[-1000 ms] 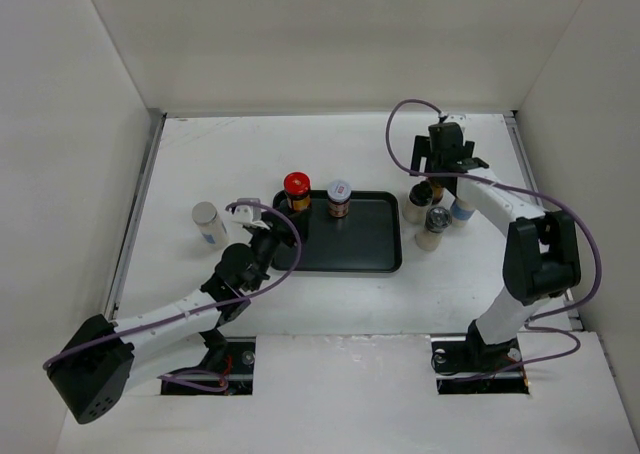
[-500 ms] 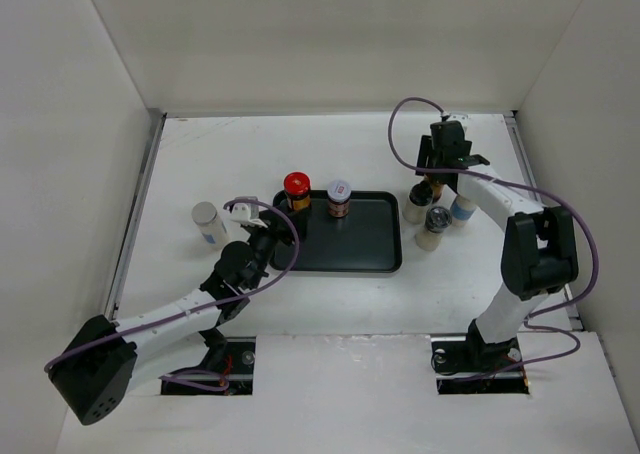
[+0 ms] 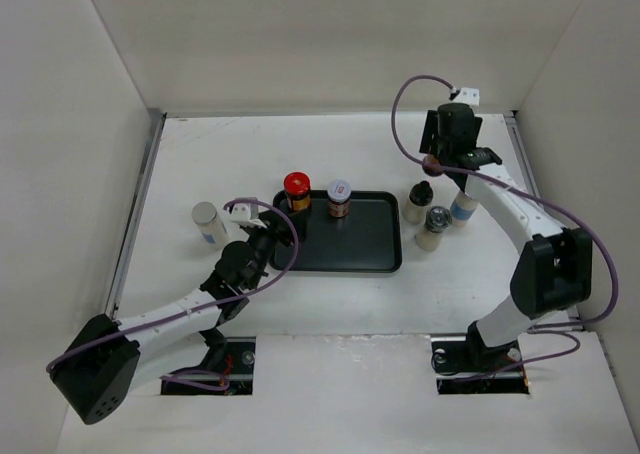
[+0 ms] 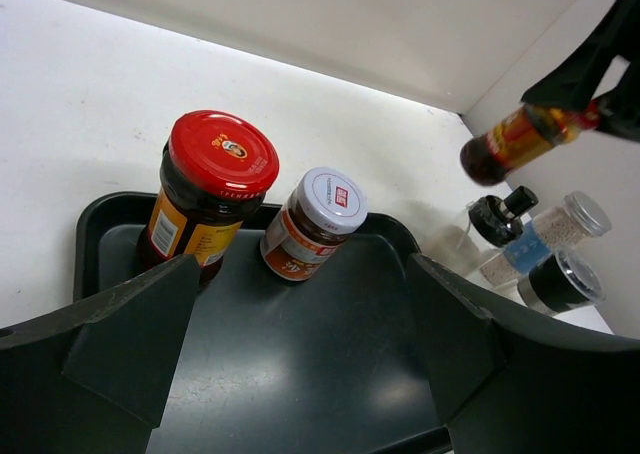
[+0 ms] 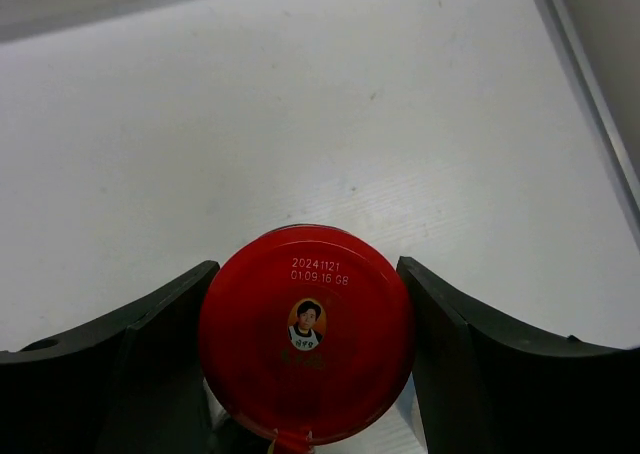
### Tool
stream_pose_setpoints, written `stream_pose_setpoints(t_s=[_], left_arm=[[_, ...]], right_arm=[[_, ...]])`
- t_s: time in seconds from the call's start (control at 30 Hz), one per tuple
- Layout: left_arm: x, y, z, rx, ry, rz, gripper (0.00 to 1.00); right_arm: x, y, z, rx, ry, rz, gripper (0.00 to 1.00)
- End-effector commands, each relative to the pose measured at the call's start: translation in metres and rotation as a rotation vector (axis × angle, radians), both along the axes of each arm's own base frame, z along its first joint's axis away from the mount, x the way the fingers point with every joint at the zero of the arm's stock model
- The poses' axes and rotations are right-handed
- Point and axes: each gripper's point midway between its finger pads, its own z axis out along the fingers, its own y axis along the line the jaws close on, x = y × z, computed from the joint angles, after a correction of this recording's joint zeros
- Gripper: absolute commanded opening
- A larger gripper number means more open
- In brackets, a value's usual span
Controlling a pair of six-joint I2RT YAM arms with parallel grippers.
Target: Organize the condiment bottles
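The white surface [image 3: 330,144] carried a black tray [image 3: 372,252] at centre, with a red-capped jar [image 3: 296,190] and a pale-lidded jar [image 3: 339,198] in its upper left. The right tool [image 5: 305,274] pinched the second red-capped bottle [image 4: 515,139] aloft at upper right; the left tool [image 4: 300,314] hung spread at the tray's left edge. Seemingly four waited outside: a white bottle [image 3: 208,222] left, a three-bottle cluster [image 3: 433,226] right.

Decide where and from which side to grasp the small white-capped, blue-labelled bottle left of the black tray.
Probably around the round body of the white-capped, blue-labelled bottle, below the cap, with the fingers coming down from above. It stands upright and alone, apart from the black rectangular tray, so both sides are free.
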Motion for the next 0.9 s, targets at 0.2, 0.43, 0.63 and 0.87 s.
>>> stream_pose_setpoints(t_s=[0.2,0.43,0.63,0.87], left_arm=[[0.001,0.003,0.008,-0.033,-0.025,0.008,0.85],[0.003,0.004,0.005,-0.027,-0.016,0.015,0.85],[0.004,0.006,0.003,-0.024,-0.012,0.022,0.85],[0.009,0.005,-0.001,-0.003,-0.001,0.029,0.85]], right_arm=[[-0.021,0.107,0.087,0.092,-0.281,0.222,0.57],[-0.047,0.16,0.04,0.104,-0.202,0.345,0.58],[-0.052,0.18,-0.008,0.09,-0.128,0.395,0.59],[-0.046,0.178,-0.027,0.074,-0.141,0.369,0.59]])
